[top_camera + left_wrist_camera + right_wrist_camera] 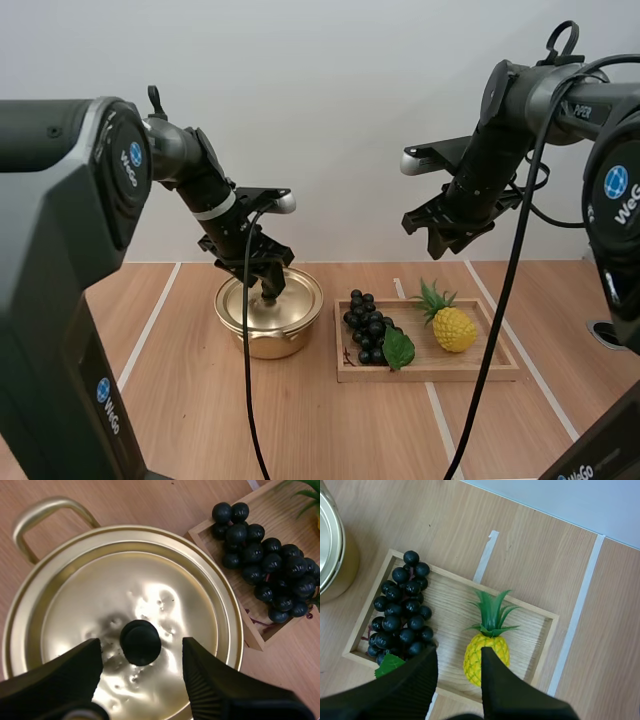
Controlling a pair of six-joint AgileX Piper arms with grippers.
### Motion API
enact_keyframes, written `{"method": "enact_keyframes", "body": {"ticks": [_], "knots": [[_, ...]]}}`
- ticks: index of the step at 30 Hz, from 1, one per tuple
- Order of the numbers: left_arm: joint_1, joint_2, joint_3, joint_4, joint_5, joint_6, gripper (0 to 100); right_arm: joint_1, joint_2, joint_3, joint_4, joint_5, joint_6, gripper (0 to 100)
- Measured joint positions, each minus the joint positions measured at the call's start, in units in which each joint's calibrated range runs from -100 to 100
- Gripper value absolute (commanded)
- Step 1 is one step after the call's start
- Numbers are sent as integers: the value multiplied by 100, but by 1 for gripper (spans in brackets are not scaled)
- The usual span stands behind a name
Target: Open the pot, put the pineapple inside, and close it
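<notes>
Straddling the black knob, left gripper stands jaws apart over the lid, seated on the gold pot. Sharing the wooden tray, pineapple and grapes; right gripper hangs above, jaws apart.

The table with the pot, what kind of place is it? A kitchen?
Probably a robot lab, not a kitchen: white tape lines mark the table, the left arm and right arm reach over it, and the pot stands on bare wood.

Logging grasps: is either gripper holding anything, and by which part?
Nothing held: left gripper open either side of the lid knob, right gripper open above the pineapple.
</notes>
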Motion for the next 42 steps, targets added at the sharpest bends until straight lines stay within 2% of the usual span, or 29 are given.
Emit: {"method": "enact_keyframes", "body": {"ticks": [11, 13, 14, 19, 24, 36, 38, 42], "knots": [[-3, 198, 0, -147, -217, 20, 78, 0, 0, 0, 0, 0, -9, 50], [-3, 207, 0, -147, -265, 32, 74, 0, 0, 0, 0, 0, -9, 49], [-3, 207, 0, -147, -306, 44, 70, 0, 0, 0, 0, 0, -9, 48], [-9, 239, 0, -179, -403, 94, 32, 0, 0, 0, 0, 0, -9, 48], [-12, 239, 0, -205, -334, 183, 0, 0, 0, 0, 0, 0, -9, 48], [-12, -24, -408, -293, -19, 325, 0, 0, 0, 0, 0, 0, -9, 49], [-12, -306, -743, -302, 188, 313, 0, 0, 0, 0, 0, 0, -9, 55], [-12, -1075, -1534, -316, 538, 277, 0, 0, 0, 0, 0, 0, -9, 80]]}}
